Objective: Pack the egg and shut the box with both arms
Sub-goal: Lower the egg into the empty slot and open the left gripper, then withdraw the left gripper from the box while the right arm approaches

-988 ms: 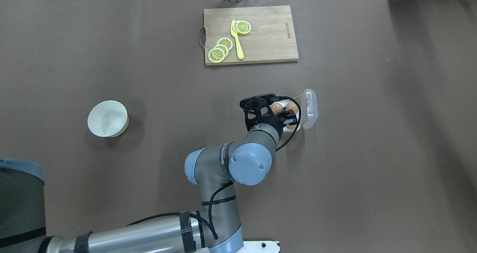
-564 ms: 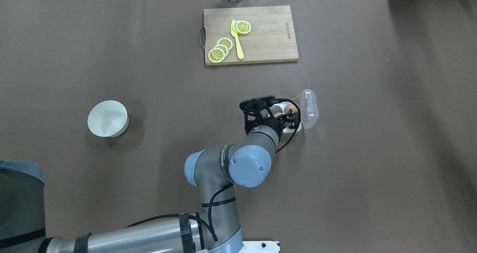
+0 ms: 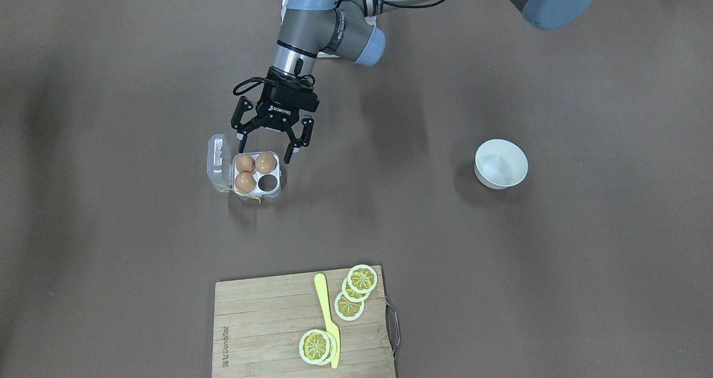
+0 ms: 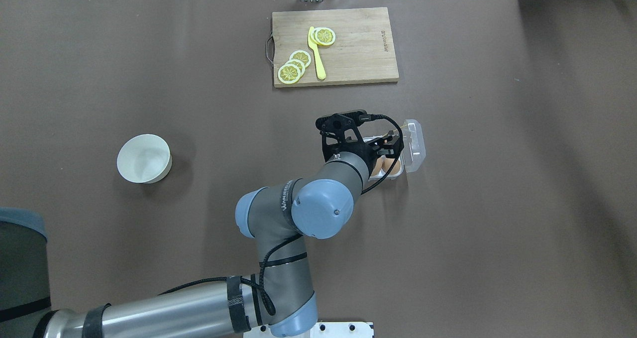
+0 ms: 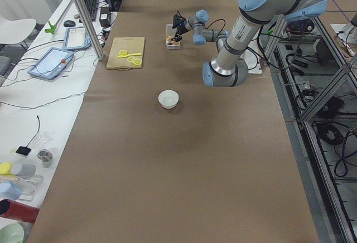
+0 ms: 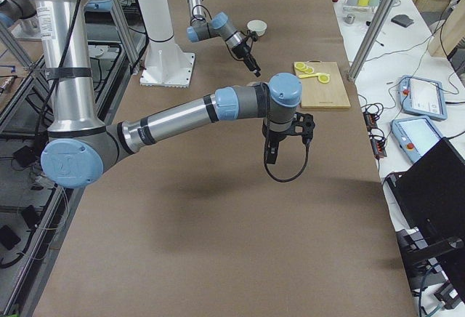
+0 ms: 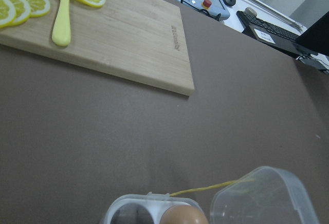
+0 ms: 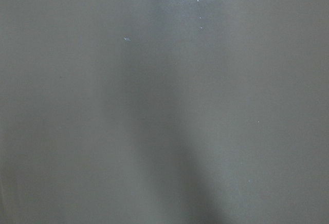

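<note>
The clear box (image 3: 277, 190) sits mid-table with its lid (image 3: 218, 163) swung open to the side. Three brown eggs fill its cells, two of them in the row nearest the robot, and one cell (image 3: 269, 183) is empty. A yellow string (image 7: 205, 188) runs from the box to the lid. My left gripper (image 3: 266, 151) hangs open and empty just above the robot-side edge of the box. In the overhead view it covers most of the box (image 4: 395, 176). My right gripper (image 6: 272, 153) shows only in the exterior right view, above bare table; it is open.
A wooden cutting board (image 3: 262, 322) with lemon slices (image 3: 362, 279) and a yellow knife (image 3: 326, 317) lies at the table's far side from the robot. A white bowl (image 3: 500, 163) stands on the robot's left.
In the overhead view my left gripper has shifted toward the far side, uncovering the near-row eggs and hiding the far row. The box has stayed put.
</note>
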`<action>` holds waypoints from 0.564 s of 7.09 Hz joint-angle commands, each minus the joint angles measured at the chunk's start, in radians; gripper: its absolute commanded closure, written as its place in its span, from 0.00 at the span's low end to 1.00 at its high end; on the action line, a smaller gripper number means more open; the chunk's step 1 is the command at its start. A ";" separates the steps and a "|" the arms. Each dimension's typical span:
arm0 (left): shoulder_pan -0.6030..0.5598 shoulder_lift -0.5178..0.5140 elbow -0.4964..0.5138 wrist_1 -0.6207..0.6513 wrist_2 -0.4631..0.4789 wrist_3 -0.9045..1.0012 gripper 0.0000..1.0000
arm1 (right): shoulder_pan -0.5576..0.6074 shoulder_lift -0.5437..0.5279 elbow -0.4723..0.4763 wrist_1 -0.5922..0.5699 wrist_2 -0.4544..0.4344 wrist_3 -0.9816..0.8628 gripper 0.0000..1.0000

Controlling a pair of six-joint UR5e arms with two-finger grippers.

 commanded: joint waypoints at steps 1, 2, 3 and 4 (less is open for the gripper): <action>-0.092 0.112 -0.120 0.030 -0.181 0.052 0.02 | -0.036 0.017 0.006 0.011 0.031 0.035 0.00; -0.155 0.184 -0.220 0.087 -0.285 0.053 0.02 | -0.053 0.014 0.006 0.012 0.058 0.050 0.00; -0.250 0.226 -0.313 0.179 -0.441 0.054 0.02 | -0.078 0.013 0.019 0.012 0.087 0.097 0.04; -0.343 0.244 -0.370 0.243 -0.576 0.054 0.02 | -0.109 0.007 0.054 0.012 0.091 0.116 0.23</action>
